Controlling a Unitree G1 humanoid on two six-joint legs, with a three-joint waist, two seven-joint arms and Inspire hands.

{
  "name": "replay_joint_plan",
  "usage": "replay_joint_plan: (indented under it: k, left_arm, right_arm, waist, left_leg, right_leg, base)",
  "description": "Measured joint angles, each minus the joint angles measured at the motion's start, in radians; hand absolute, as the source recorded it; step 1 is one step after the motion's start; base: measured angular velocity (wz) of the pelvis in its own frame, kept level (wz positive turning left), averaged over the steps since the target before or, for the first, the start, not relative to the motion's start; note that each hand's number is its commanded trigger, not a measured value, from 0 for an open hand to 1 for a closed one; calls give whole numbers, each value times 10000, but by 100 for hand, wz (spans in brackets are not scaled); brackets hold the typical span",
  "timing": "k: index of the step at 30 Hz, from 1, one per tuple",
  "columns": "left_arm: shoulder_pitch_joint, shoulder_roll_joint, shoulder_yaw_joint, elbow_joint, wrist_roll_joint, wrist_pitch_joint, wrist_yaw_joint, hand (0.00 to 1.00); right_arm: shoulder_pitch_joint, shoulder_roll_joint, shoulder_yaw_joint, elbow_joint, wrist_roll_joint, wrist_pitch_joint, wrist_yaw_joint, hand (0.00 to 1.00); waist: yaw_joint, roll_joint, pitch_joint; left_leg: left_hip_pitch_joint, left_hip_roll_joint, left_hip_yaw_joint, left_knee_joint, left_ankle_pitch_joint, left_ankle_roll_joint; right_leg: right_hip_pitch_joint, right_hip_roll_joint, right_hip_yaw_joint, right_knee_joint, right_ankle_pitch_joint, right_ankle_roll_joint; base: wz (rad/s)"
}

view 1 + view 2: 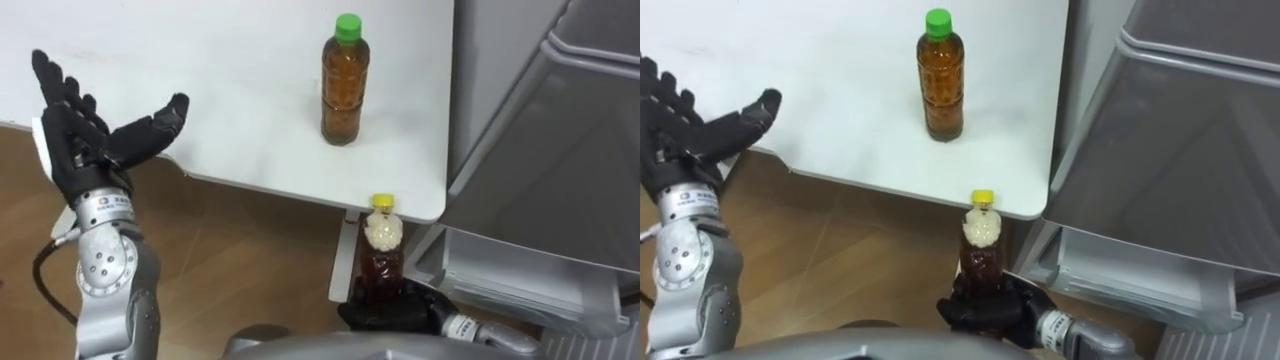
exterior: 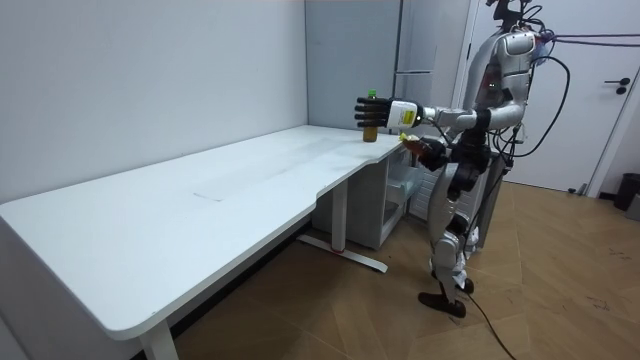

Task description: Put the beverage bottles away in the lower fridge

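We judge the task to be under way, with neither drink in the fridge (image 1: 545,140) yet. Our right hand (image 1: 392,312) is clenched round the base of the yellow-cap bottle (image 1: 381,250) and holds it tilted, low at six o'clock, just under the table (image 1: 200,90) corner. The fridge's lower part (image 1: 520,270) stands open at three o'clock from that bottle, so we reckon this drink goes in first. The green-cap bottle (image 1: 343,85) stands alone on the table at twelve o'clock, untouched, and is left for a second trip. Our left hand (image 1: 95,140) is raised at nine o'clock over the table edge, its fingers spread and grasping nothing.

Both bottles look like clear plastic cylinders with screw caps. The green-cap one holds an amber drink and has a ribbed waist. The yellow-cap one holds a darker brown drink, with a pale, lumpy band under its neck. The table top is white, smooth and matt, with a rounded corner. The fridge is flat grey panels with a dull sheen, and its open lower part has a paler, plastic-looking rim. The floor (image 1: 250,250) is warm wood planks.
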Motion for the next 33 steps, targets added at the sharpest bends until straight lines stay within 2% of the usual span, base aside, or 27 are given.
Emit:
replay_joint_plan:
  k: [5,11,14,19,23,29,33]
  left_arm:
    - [30,-2,-7,614,-55,87,92,0]
    - [146,3,-14,986,-39,124,291,0]
    - [394,2,-36,1306,-39,145,495,0]
    - [729,9,-263,2187,-32,202,751,0]
    - [797,7,-311,2681,-57,203,756,0]
    - [886,17,-303,3294,-133,191,941,0]
    - [881,99,-271,3678,-551,192,952,0]
  right_arm:
    - [12,30,137,0,-3,-8,-44,100]
    - [-6,33,132,-83,-281,-20,-16,100]
    - [-3,17,127,-93,-310,-19,-19,100]
    - [-3,13,122,-97,-294,-10,-113,100]
    - [-3,21,122,-93,-257,-6,-173,100]
    - [6,90,140,-95,-249,-14,-330,100]
    - [38,95,155,-95,-246,-16,-365,100]
  waist:
    - [142,-220,-19]
    - [238,-219,-28]
    - [231,-161,-29]
    - [242,119,-23]
    - [238,213,-22]
    - [284,17,-39]
    - [356,-116,-46]
  left_leg:
    - [-50,-9,-25,-36,-1,-3]
    - [-110,-25,-87,-49,-1,-2]
    - [-91,-15,-88,-53,-2,-4]
    - [-10,-10,-87,-44,-4,-6]
    - [20,7,-76,-34,0,-17]
    - [-20,20,-16,-57,12,-36]
    - [-7,3,-24,-66,11,-32]
  right_leg:
    - [12,73,-38,-121,4,-4]
    - [11,76,-84,-94,7,-2]
    - [27,86,-86,-88,10,-5]
    - [114,86,-94,-89,13,-7]
    - [114,82,-107,-107,12,-8]
    - [45,28,-94,-137,-6,-38]
    - [46,38,-72,-133,-7,-36]
  base:
    - [2]
    - [2]
    - [0]
    - [0]
    - [0]
    - [-2]
    - [0]
